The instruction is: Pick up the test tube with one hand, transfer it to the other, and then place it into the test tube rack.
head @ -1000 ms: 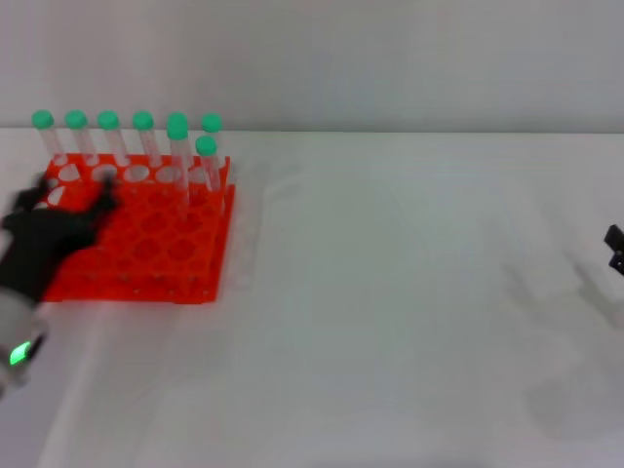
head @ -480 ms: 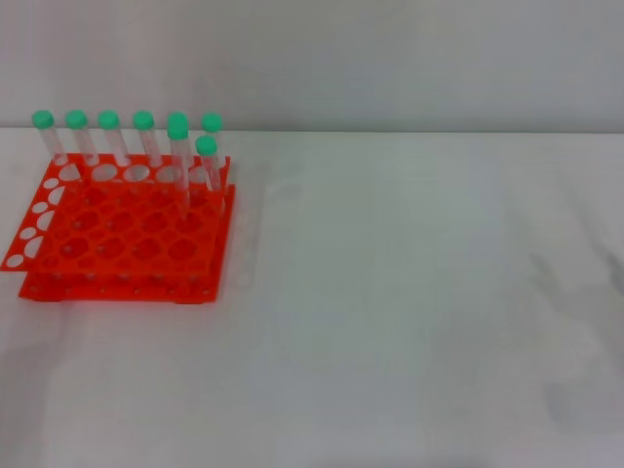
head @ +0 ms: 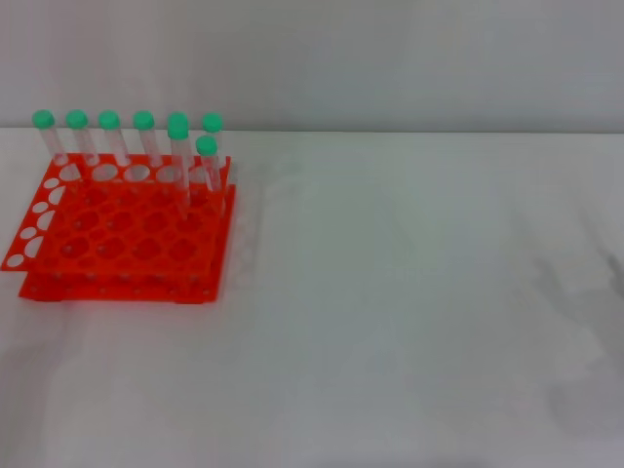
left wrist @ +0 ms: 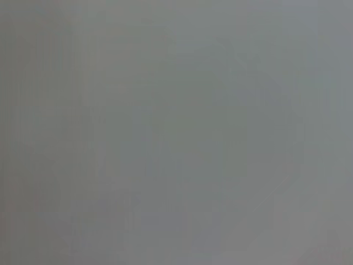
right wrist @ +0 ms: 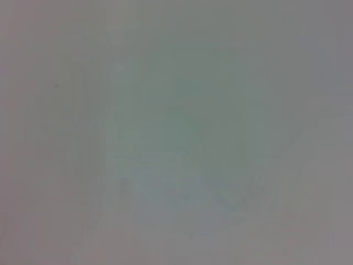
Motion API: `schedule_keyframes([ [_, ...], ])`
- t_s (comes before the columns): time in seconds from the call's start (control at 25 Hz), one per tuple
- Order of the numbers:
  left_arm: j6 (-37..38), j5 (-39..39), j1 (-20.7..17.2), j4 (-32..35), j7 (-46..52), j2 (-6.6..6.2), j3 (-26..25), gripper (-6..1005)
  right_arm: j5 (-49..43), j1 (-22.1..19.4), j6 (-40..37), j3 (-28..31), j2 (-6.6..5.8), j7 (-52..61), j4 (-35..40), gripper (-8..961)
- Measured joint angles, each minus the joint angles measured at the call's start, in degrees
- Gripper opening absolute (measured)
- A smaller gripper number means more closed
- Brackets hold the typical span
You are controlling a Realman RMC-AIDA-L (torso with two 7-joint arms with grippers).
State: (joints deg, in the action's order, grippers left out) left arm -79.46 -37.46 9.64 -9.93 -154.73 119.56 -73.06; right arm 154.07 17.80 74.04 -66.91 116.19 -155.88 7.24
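Observation:
The orange-red test tube rack (head: pixel 117 244) stands on the white table at the left in the head view. Several clear tubes with green caps stand upright along its far row, and one green-capped test tube (head: pixel 206 161) stands one row nearer at the rack's right end. No tube lies loose on the table. Neither gripper shows in the head view. Both wrist views show only a plain grey surface.
The white table (head: pixel 409 292) stretches from the rack to the right edge. A pale wall runs behind the table's far edge.
The left gripper, which was over the rack's left side a second ago, has left the view. The right gripper's tip at the right edge has also left. The rack and tubes stay put.

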Motion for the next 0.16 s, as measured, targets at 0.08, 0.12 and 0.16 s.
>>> schedule_keyframes([
  [0.08,0.1,0.0,0.2,0.0,0.0,-0.04,0.0,847,0.0,-0.1,0.7,0.3,0.0,0.1,-0.5,874],
  [0.12,0.3,0.0,0.7,0.1,0.0,-0.08,0.0,847,0.0,-0.1,1.1,0.4,0.0,0.1,-0.7,874],
  [0.16,0.3,0.0,0.7,0.2,0.0,-0.08,0.0,847,0.0,-0.1,1.4,0.4,0.0,0.1,-0.9,874],
])
